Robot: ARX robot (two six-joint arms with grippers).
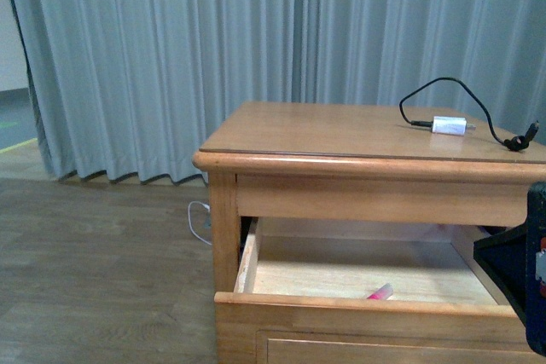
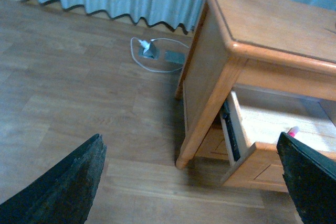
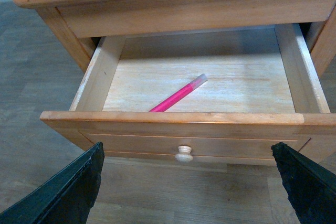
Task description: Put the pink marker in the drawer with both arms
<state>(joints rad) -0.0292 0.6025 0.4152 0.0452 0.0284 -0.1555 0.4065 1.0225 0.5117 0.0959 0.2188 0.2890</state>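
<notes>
You have one pink marker [image 3: 176, 95] lying flat inside the one open drawer [image 3: 173, 117], near its front. Two grippers: left gripper [image 2: 190, 139] and right gripper [image 3: 187, 148], both with jaws apart and empty.

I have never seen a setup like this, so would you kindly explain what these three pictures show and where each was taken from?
This is a two-armed robot. One picture comes from a camera on its body, facing a honey-coloured wooden nightstand; a white charger plug with a black cable lies on top. The other two come from cameras on its wrists; the black shapes at their edges are each grasping tool's fingers. The left tool and right tool are open and hold nothing. The slim pink marker lies inside the pulled-out upper drawer.
</notes>
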